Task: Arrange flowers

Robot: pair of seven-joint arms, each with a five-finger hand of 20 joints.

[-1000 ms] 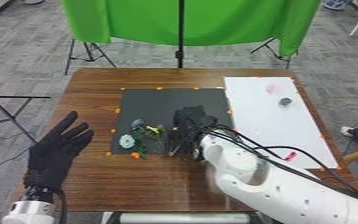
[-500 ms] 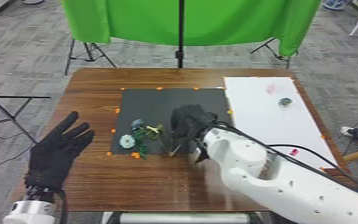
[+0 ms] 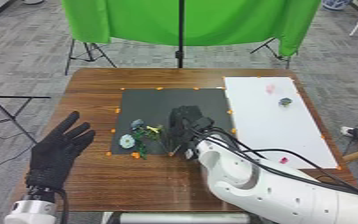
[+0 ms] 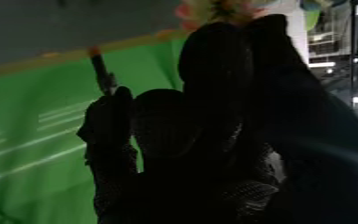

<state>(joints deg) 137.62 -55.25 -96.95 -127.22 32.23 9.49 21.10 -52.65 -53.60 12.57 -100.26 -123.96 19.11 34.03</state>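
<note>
Right hand (image 3: 186,122) in among the flowers, left one just hanging out

So here's where we're at on the flower arranging. Our right arm (image 3: 255,185) comes in from about 5 o'clock, and that hand is over the dark mat (image 3: 149,102), around the middle. We honestly can't tell if it's gripping anything. In the right wrist view there's a pink-and-yellow bloom (image 4: 218,7) right up by the end of the hand, but whether we've got hold of it, no clue.

Our left hand (image 3: 51,159) is at 9 o'clock over the brown wooden table (image 3: 149,190), open, fingers straight and spread a bit.

The main bunch is at 8 o'clock on the mat: a pale whitish-blue flower (image 3: 127,141) nearest us, a dusty blue one (image 3: 137,123) at its 12, and a yellow flower (image 3: 154,129) at 1 o'clock from the whitish one, with green leaves and thin stems mixed in.

Over at 3 o'clock from the mat is the white sheet (image 3: 291,130). Toward its 12 there's a blue-green bloom (image 3: 285,101) and a faint pink patch (image 3: 270,89); a small pink piece (image 3: 284,160) sits near its 6. Orange tabs (image 3: 135,155) edge the mat, and a green curtain (image 3: 238,25) hangs beyond the table at 12.
</note>
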